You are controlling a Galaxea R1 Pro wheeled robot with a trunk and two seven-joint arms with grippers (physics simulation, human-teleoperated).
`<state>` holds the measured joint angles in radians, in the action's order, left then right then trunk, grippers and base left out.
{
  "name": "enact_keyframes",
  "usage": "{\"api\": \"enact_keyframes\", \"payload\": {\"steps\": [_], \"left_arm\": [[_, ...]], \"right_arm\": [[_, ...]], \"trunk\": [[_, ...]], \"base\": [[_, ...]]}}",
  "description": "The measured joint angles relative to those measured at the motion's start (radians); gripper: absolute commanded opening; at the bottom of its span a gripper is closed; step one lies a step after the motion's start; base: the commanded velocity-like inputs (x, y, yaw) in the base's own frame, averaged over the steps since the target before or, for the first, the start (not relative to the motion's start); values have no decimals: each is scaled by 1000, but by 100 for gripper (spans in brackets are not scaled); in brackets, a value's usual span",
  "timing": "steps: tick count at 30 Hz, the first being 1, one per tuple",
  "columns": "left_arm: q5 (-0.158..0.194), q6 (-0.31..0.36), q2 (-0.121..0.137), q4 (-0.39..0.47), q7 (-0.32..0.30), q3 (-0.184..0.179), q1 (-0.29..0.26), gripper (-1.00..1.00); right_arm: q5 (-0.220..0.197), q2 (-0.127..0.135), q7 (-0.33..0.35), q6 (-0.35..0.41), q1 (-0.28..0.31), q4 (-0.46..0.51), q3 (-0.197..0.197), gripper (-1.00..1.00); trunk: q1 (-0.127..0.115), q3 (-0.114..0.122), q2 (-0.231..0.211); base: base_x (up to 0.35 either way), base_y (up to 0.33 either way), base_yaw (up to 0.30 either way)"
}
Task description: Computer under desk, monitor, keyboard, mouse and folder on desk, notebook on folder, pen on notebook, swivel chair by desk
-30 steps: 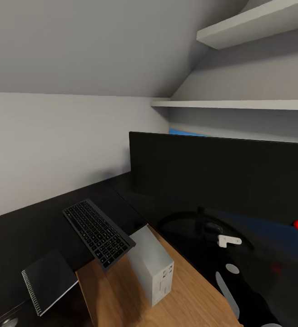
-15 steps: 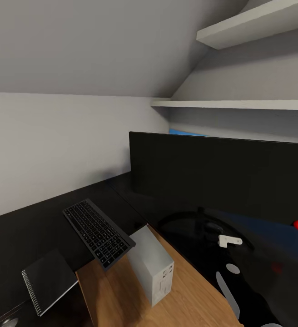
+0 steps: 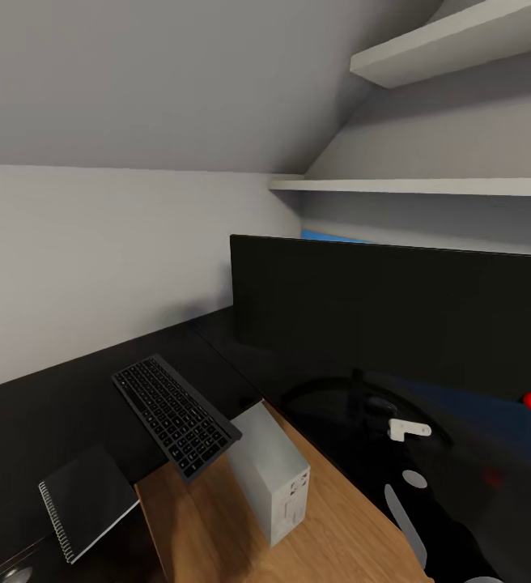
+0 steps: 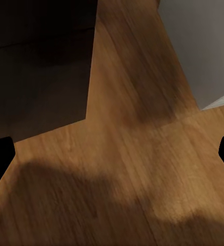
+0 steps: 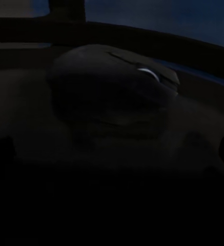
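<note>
- The monitor (image 3: pixel 395 316) stands wide and black across the head view, its red dot low at the right corner, on the black desk (image 3: pixel 47 405).
- The keyboard (image 3: pixel 175 414) lies on the desk beside the monitor, one end jutting past the desk edge above the computer (image 3: pixel 273 474), a light grey tower standing on the wood floor (image 3: pixel 217 526) below.
- The notebook (image 3: pixel 87 500) rests near the desk's front edge, apart from the keyboard, its spiral spine overhanging slightly.
- A sliver of blue, part of a wall panel, peeks above the monitor's top edge; where the folder rests cannot be told.
- The right wrist view shows the mouse (image 5: pixel 112 97), dark and dim, just ahead of the right gripper (image 5: pixel 112 154), whose fingertips sit wide apart at the picture's edges, holding nothing.
- The left gripper (image 4: pixel 112 154) hangs spread wide and empty over the floor, beside a dark drawer block (image 4: pixel 40 66).
- Risk: in the gloom a grab at the mouse could slip on its rounded back and shove it against the monitor stand.
- Risk: a nudge to the overhanging keyboard could tip it onto the computer.
</note>
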<state>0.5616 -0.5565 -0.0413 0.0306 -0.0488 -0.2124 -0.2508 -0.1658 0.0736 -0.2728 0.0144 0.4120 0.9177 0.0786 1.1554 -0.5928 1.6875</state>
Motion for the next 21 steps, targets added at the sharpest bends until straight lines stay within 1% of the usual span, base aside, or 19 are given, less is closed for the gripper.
{"api": "enact_keyframes", "payload": {"steps": [7, 14, 21], "left_arm": [[-1, -1, 0, 0, -1, -1, 0, 100], [-1, -1, 1, 0, -2, -2, 0, 100], [-1, 0, 1, 0, -3, -2, 0, 100]], "right_arm": [[0, 0, 3, 0, 0, 0, -1, 100], [-1, 2, 4, 0, 0, 0, -2, 100], [-3, 3, 3, 1, 0, 0, -3, 100]], "trunk": [[0, 0, 0], [0, 0, 0], [0, 0, 0]], "base": [[5, 0, 0], [72, 0, 0], [24, 0, 0]]}}
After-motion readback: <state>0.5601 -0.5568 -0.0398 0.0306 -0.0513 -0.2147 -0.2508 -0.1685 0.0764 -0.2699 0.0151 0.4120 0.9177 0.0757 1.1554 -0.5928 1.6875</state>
